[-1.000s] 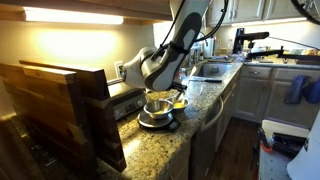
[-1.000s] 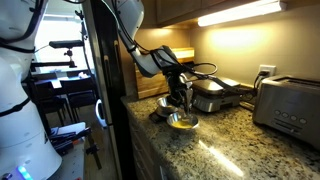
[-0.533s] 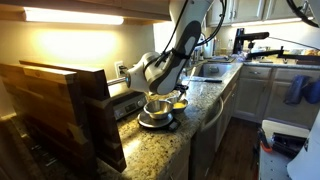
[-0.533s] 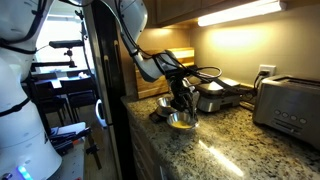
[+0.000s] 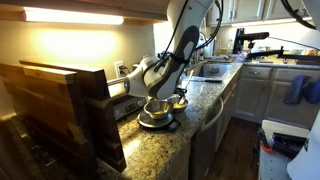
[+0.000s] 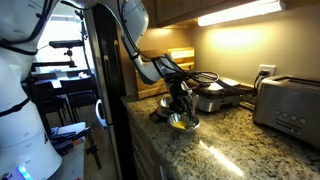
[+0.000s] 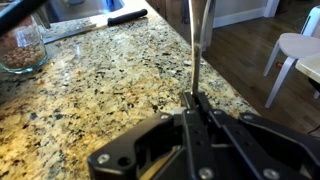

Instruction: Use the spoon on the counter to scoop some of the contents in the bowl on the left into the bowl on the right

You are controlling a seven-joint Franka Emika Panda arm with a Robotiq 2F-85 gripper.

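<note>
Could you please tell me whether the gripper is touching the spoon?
Touching. The wrist view shows the gripper shut on the spoon, pinching its thin handle.

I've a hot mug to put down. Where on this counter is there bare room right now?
Bare granite lies between the bowls and the toaster, toward the counter front edge. Crowded: around the bowls, where the jaws hold the spoon, and behind them by the silver appliance.

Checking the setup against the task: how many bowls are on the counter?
2. A metal bowl on a dark plate on the counter, and a second bowl with yellowish contents right beside it. More could be hidden behind the arm.
</note>
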